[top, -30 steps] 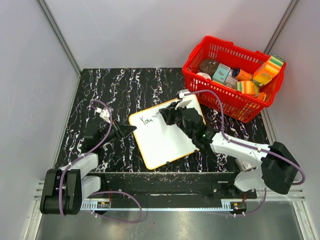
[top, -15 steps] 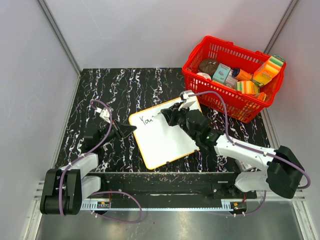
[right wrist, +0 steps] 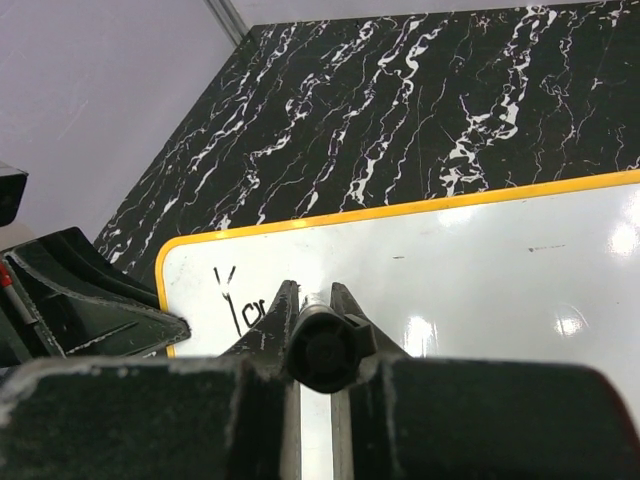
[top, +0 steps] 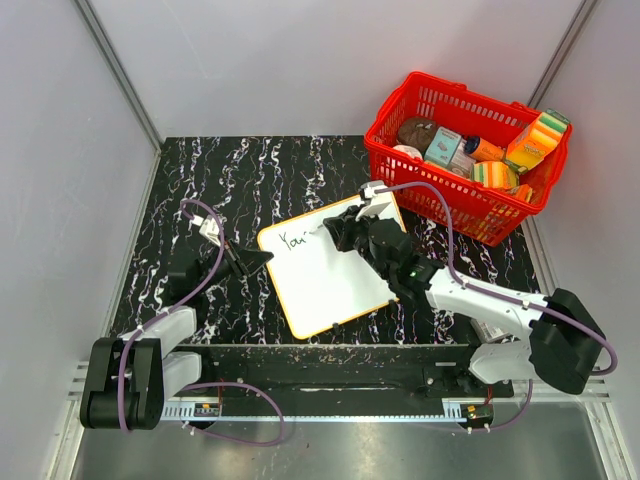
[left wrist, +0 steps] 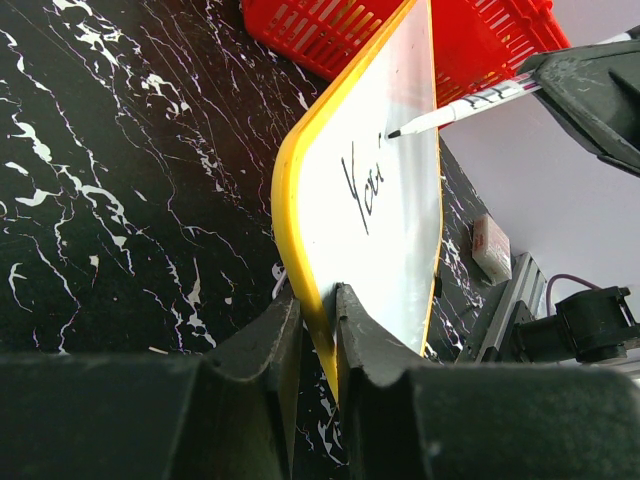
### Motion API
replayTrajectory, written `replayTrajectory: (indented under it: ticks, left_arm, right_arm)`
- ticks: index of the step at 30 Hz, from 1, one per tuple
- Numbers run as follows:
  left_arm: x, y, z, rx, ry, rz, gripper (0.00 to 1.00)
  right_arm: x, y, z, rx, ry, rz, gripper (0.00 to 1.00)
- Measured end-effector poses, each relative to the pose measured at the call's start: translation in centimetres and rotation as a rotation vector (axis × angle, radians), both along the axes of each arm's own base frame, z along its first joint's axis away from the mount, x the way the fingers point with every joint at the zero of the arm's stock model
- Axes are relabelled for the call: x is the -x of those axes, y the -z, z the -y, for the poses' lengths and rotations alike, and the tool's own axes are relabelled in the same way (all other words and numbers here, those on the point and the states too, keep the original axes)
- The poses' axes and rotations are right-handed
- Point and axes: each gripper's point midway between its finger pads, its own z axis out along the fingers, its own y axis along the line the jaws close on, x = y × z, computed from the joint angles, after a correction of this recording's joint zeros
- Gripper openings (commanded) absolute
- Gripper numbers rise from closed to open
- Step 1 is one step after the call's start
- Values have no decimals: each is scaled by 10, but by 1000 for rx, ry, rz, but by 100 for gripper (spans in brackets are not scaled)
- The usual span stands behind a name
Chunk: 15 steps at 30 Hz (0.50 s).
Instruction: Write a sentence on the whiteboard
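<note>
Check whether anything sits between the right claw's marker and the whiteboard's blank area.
Nothing visible does. The white black-tipped marker in the right claw points at the orange-rimmed whiteboard beside "You"; the surface beyond is bare.

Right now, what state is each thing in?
whiteboard, lying on the table, "You" written on it.
marker, uncapped, tip by the last letter.
left gripper, jaws shut on the whiteboard's rim.
right gripper, jaws shut on the marker.
red basket, upright, full of items.
</note>
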Motion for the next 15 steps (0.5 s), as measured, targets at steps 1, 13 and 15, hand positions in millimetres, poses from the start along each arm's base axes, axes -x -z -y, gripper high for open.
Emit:
replayTrajectory:
  ticks: [1, 13, 15]
  left_arm:
    - [0, 0, 0, 0, 0, 0, 0]
    - [0, 0, 0, 0, 0, 0, 0]
    - [0, 0, 0, 0, 0, 0, 0]
  right_arm:
    - [-1, 2, 0, 5, 4, -3, 0]
    - [-4, 5, 1, 11, 20, -6, 0]
    - [-4, 5, 1, 11, 20, -6, 0]
